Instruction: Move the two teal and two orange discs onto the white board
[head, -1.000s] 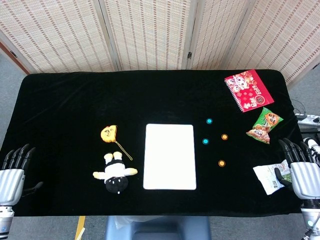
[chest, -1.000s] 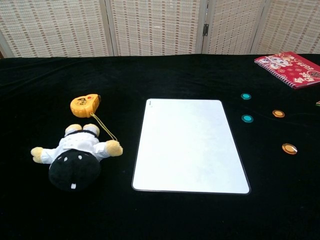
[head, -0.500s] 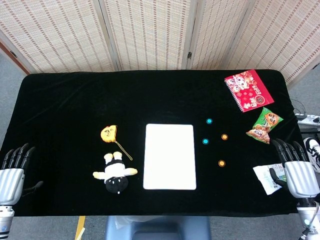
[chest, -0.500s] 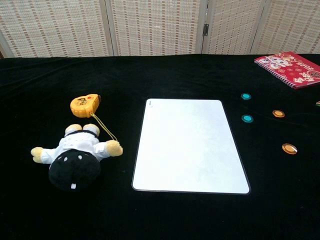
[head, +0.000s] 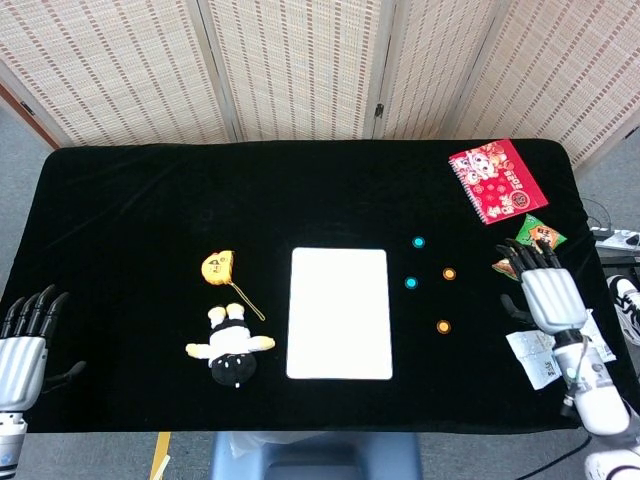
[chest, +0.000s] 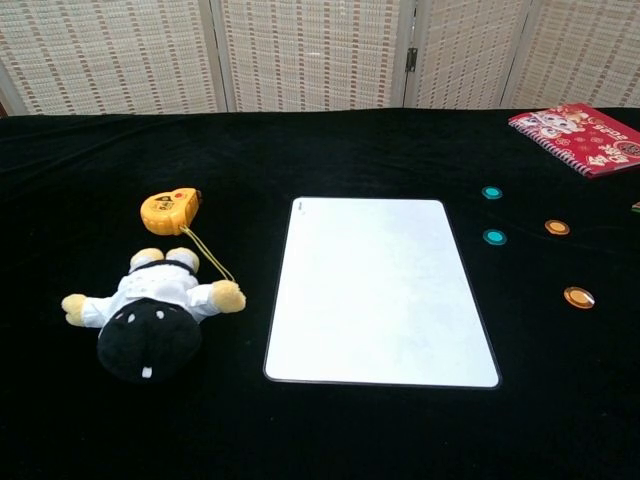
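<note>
A white board (head: 339, 312) (chest: 380, 288) lies flat at the table's middle. To its right sit two teal discs (head: 418, 242) (head: 411, 283) and two orange discs (head: 449, 273) (head: 443, 326); the chest view shows the teal discs (chest: 491, 192) (chest: 494, 237) and orange discs (chest: 557, 227) (chest: 578, 297) too. My right hand (head: 543, 292) hovers right of the orange discs, fingers spread, holding nothing. My left hand (head: 24, 340) is at the front left corner, open and empty. Neither hand shows in the chest view.
A plush toy (head: 230, 348) and a yellow tape measure (head: 216, 266) lie left of the board. A red notebook (head: 500, 180), a green snack bag (head: 536, 236) and a white packet (head: 543, 357) sit along the right side.
My right hand has moved inward from the table's front right edge, over the white packet, toward the green snack bag. The left hand has not moved.
</note>
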